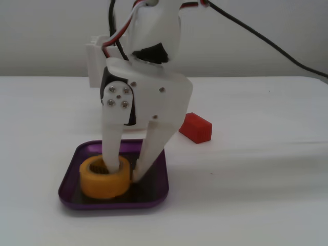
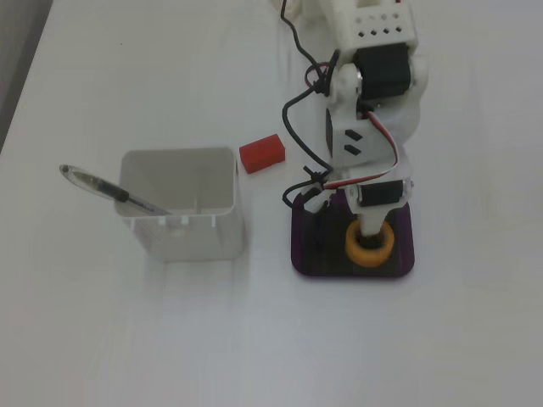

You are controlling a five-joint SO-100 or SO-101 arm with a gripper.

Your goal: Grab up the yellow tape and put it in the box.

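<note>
The yellow tape (image 1: 102,183) lies flat on the dark bottom of the purple box (image 1: 114,204), towards its left side in a fixed view. My gripper (image 1: 124,171) stands over it, pointing down. One finger reaches into the roll's hollow core and the other presses the outside of its wall, so the gripper is shut on the tape. Seen from above, the tape (image 2: 371,259) sits in the right half of the box (image 2: 307,254), and the gripper (image 2: 372,239) and arm cover the box's far edge.
A small red block (image 1: 195,127) (image 2: 261,153) lies on the table beyond the box. A tall white container (image 2: 178,203) holding a pen (image 2: 110,191) stands to the box's left in the top-down fixed view, and the arm mostly hides that container (image 1: 94,54) from the front.
</note>
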